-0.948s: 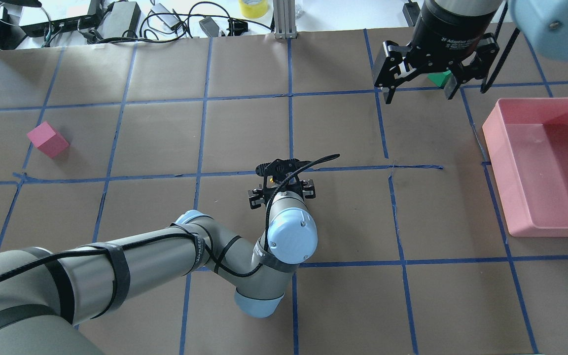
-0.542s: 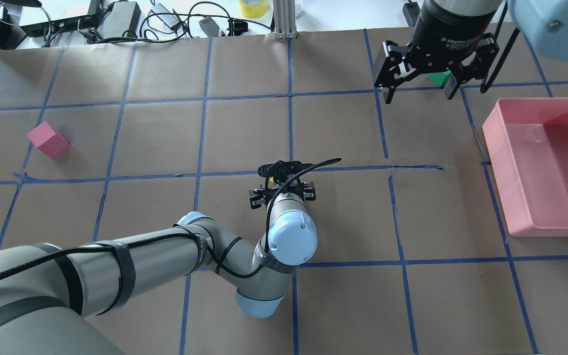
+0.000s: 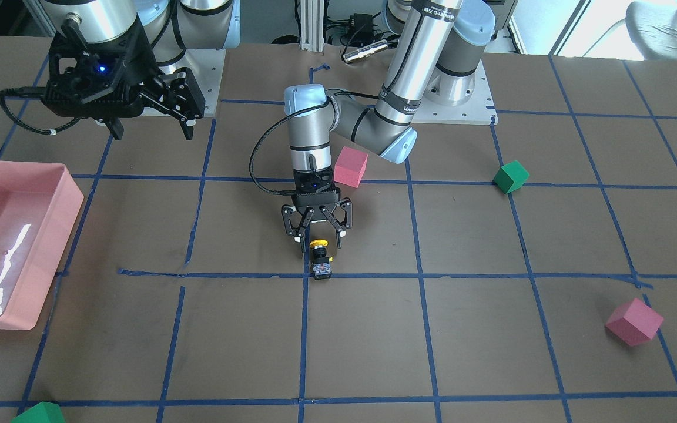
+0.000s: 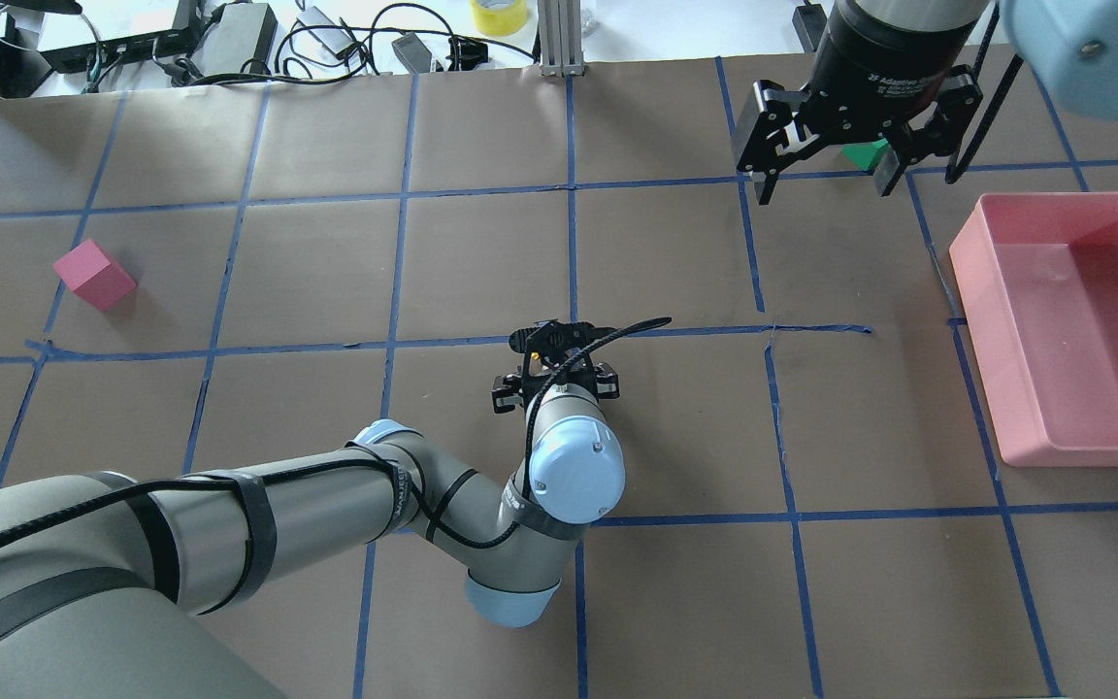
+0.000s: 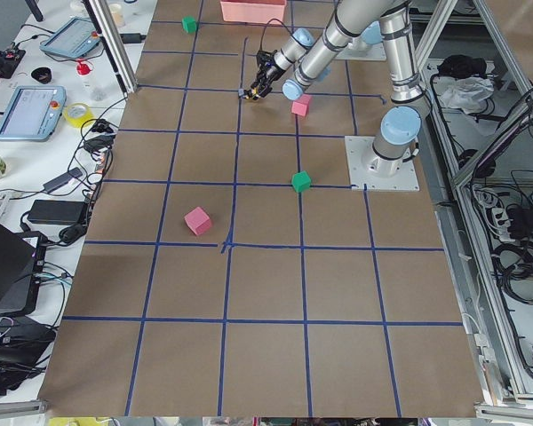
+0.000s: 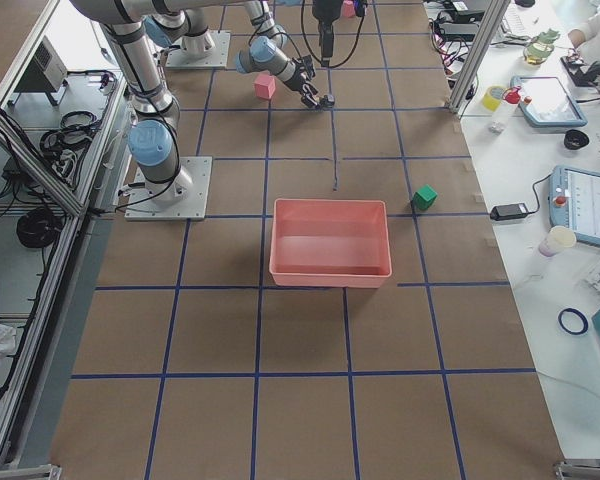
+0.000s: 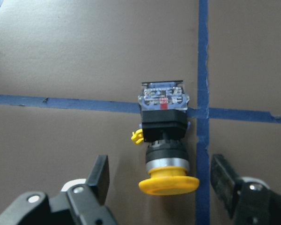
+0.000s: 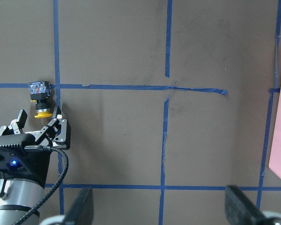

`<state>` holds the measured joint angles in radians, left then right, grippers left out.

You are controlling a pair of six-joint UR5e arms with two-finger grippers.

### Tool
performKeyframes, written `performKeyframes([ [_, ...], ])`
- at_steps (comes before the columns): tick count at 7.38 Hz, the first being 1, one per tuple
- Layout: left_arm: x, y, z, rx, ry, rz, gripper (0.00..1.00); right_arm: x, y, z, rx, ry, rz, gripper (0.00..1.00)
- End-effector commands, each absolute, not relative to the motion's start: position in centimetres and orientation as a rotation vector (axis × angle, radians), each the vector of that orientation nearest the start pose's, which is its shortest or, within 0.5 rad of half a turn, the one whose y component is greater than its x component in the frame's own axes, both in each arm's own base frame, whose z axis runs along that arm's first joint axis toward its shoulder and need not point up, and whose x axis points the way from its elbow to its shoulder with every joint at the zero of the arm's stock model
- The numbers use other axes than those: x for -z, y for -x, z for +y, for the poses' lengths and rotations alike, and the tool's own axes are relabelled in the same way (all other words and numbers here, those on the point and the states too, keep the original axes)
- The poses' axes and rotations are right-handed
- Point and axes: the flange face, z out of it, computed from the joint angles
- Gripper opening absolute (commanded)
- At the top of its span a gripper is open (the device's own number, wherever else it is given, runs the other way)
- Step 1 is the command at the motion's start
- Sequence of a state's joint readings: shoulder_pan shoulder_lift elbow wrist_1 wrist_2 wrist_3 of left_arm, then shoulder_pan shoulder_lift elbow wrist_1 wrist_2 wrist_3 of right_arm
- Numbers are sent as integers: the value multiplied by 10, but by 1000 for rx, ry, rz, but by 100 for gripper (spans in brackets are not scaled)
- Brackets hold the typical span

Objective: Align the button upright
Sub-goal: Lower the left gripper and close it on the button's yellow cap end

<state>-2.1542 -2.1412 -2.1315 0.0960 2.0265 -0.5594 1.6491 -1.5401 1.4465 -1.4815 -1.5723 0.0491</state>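
Note:
The button [image 7: 164, 129] lies on its side on the table where two blue tape lines cross. Its yellow cap [image 7: 168, 183] points toward my left gripper and its grey base block points away. It also shows in the front view [image 3: 319, 259] and the right wrist view [image 8: 40, 96]. My left gripper [image 3: 319, 239] is open, low over the table, with its fingertips [image 7: 100, 174] on either side of the cap without touching it. In the overhead view the left gripper [image 4: 554, 377] hides most of the button. My right gripper [image 4: 821, 184] is open and empty, high at the far right.
A pink bin [image 4: 981, 320] stands at the right edge. A pink cube [image 3: 351, 167] sits close behind the left wrist. Another pink cube [image 4: 93, 275] lies far left. Green cubes lie near the left arm's base [image 3: 510, 177] and under the right gripper [image 4: 865, 153].
My left wrist has shifted slightly, sinking a little toward the button. The button and the right arm have not moved.

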Motion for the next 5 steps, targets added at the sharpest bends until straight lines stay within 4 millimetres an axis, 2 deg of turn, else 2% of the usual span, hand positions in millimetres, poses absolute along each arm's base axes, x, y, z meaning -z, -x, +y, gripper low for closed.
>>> performKeyframes([
  [1,-138,365,-392,1021,149,2874,78,-525,-172,-492,7,46,3139,100],
  [2,-140,366,-393,1029,152,2873,74,-525,-172,-492,7,46,3141,100],
  [3,-140,366,-392,1029,156,2872,55,-525,-172,-492,7,46,3141,100],
  [5,-140,366,-392,1030,161,2873,38,-525,-172,-492,7,46,3141,100],
])
